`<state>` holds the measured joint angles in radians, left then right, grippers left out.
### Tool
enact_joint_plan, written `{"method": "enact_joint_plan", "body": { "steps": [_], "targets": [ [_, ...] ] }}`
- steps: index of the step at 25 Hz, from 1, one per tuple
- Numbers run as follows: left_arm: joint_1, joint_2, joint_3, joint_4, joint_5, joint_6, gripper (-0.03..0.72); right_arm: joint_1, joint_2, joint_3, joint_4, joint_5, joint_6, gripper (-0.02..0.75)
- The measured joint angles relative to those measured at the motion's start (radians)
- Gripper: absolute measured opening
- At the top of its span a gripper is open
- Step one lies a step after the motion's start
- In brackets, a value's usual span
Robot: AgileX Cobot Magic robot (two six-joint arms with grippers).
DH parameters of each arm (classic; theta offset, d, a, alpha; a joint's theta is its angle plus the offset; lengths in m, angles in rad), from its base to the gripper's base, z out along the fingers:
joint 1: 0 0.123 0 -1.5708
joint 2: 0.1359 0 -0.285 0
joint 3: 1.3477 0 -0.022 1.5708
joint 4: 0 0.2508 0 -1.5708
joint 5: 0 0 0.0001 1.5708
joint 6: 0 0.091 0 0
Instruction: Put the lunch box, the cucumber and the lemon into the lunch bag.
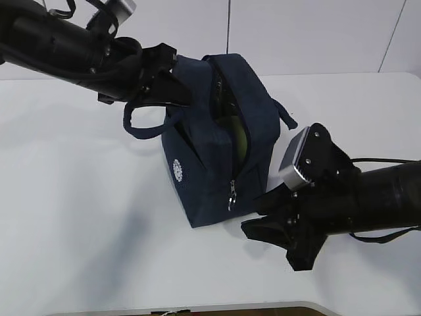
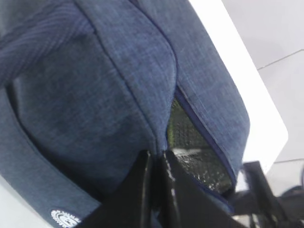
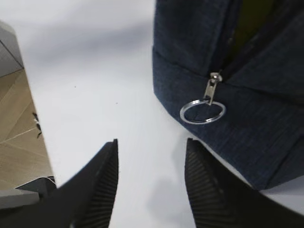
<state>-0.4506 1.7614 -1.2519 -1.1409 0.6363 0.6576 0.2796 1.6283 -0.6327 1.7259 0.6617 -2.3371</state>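
The dark navy lunch bag stands in the middle of the white table, its top zipper open. The bag's green lining shows through the opening. The lunch box, the cucumber and the lemon are hidden. My left gripper is shut on the bag's fabric at the far end of the opening; in the left wrist view the gripper pinches the seam of the bag. My right gripper is open and empty, low over the table just before the bag's near end. In the right wrist view the gripper is short of the metal ring pull.
The bag's two loop handles hang out to the left and to the right. The table's front edge is close below the right arm. In the right wrist view the table edge and wooden floor lie to the left.
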Motion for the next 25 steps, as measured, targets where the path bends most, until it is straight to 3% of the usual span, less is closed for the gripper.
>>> {"method": "enact_joint_plan", "body": {
  "steps": [13,25],
  "targets": [
    [0.0,0.002,0.0,-0.098,0.077,0.008,-0.012,0.0,0.068,-0.043,0.047,-0.024,-0.042,0.374],
    [0.0,0.002,0.0,-0.099,0.093,0.014,-0.012,0.0,0.119,-0.097,0.047,-0.098,-0.042,0.375]
  ]
}}
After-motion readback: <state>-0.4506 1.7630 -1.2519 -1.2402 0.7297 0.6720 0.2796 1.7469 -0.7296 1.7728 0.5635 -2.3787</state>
